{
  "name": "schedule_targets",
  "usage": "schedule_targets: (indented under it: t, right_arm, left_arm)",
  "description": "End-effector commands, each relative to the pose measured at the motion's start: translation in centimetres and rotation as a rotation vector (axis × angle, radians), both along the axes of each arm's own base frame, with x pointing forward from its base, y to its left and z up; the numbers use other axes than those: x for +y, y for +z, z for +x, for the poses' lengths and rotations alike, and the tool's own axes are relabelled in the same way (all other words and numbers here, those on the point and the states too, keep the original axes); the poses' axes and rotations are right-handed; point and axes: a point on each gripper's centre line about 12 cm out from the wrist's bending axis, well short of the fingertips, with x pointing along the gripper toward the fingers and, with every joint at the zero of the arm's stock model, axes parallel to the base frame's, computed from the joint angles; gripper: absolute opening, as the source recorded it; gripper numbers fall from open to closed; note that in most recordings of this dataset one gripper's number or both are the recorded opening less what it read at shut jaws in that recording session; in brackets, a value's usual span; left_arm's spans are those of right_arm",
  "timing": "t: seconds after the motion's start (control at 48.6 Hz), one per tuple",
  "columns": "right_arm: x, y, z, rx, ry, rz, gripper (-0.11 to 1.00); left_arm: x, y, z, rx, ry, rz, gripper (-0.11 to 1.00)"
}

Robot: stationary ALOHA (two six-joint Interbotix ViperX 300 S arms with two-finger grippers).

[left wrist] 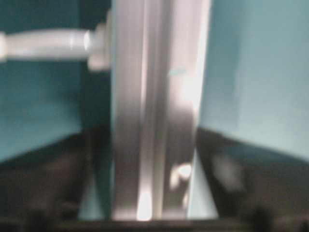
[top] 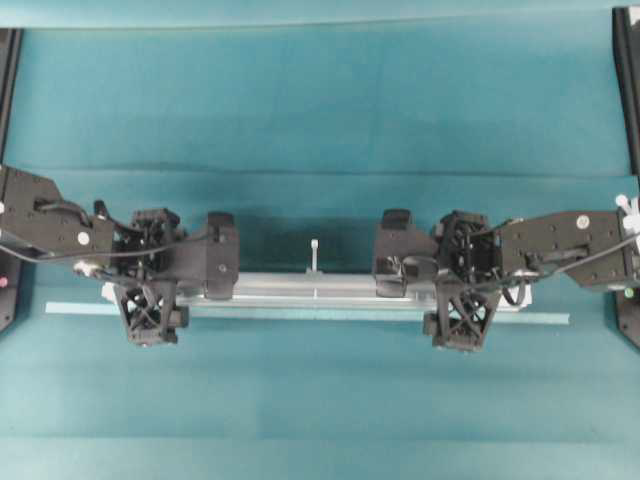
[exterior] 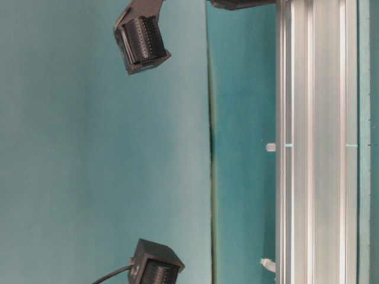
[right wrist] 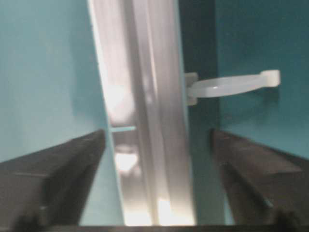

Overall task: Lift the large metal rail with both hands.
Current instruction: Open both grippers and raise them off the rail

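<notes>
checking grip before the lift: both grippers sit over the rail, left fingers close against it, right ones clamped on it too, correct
Not the right. In the right wrist view the right gripper straddles the metal rail with teal gaps beside both fingers. The left gripper does sit close against it.

Looks like a robotics lab setup, not a home or shop. The whole bench [top: 320, 90] is covered in plain teal cloth, and two black robot arms reach in from either end of it, cables hanging off them. Black frame posts [top: 627, 80] stand at the bench's corners. The only thing lying on the cloth is a long aluminium rail [top: 300, 287] with a pale tape strip [top: 545, 319] just beside it. Staged test rig.
</notes>
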Motion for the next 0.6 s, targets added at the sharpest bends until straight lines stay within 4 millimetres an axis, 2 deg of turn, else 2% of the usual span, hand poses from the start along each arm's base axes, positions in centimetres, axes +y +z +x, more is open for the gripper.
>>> schedule_targets:
  t: [0.0,0.062,0.391,0.576]
  right_arm:
    - [0.1,0.0,0.1,-0.005,0.001,-0.001,1.0]
    - [0.1,0.0,0.1,-0.005,-0.001,-0.001,0.99]
    - [-0.1,0.2,-0.1,-0.005,-0.005,-0.002,1.0]
    - [-0.7,1.7,-0.1,-0.051,-0.025,-0.002,0.99]
  left_arm:
    - [-0.2,0.4,0.3,-0.02,-0.008,0.0,0.93]
    - [-0.3,0.4,0.4,-0.023,-0.008,-0.001,1.0]
    - [-0.3,0.5,0.3,-0.02,-0.01,-0.001,0.99]
    - [0.0,2.2,0.4,-0.071,0.0,-0.001,0.99]
